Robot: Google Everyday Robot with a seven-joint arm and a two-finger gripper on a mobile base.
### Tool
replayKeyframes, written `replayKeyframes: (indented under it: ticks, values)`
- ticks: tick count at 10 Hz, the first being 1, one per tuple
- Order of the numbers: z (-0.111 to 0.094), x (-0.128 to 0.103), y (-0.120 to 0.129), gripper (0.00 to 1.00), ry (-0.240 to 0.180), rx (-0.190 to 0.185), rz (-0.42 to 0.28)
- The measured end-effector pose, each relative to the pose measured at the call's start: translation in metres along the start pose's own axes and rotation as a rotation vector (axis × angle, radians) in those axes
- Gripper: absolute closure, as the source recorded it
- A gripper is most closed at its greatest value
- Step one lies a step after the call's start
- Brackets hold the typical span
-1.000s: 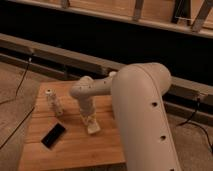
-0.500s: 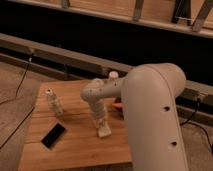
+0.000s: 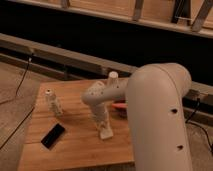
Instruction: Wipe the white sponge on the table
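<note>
The large arm [image 3: 160, 115] hides the right side of the table [image 3: 75, 150] and most of a red object [image 3: 120, 106]. The gripper [image 3: 104, 130] points down at mid-table, its fingers clenched on the white sponge [image 3: 106, 135], which touches the wood.

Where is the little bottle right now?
In the camera view, the clear bottle stands near the table's left edge, behind the black slab; the gripper is mid-table, to its right.

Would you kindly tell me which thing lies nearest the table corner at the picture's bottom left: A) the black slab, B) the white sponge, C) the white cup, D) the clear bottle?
A: the black slab lies by that corner of the table, while the gripper and the white sponge at its tip are at mid-table.
</note>
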State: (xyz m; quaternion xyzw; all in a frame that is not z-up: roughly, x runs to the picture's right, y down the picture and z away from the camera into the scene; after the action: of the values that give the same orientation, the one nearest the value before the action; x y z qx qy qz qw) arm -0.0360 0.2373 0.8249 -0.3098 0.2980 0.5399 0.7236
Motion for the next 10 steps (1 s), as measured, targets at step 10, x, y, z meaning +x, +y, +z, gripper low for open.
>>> replayKeyframes:
  ticks: [10]
  values:
    - [0.004,0.034,0.096,0.9,0.006,-0.081,-0.135]
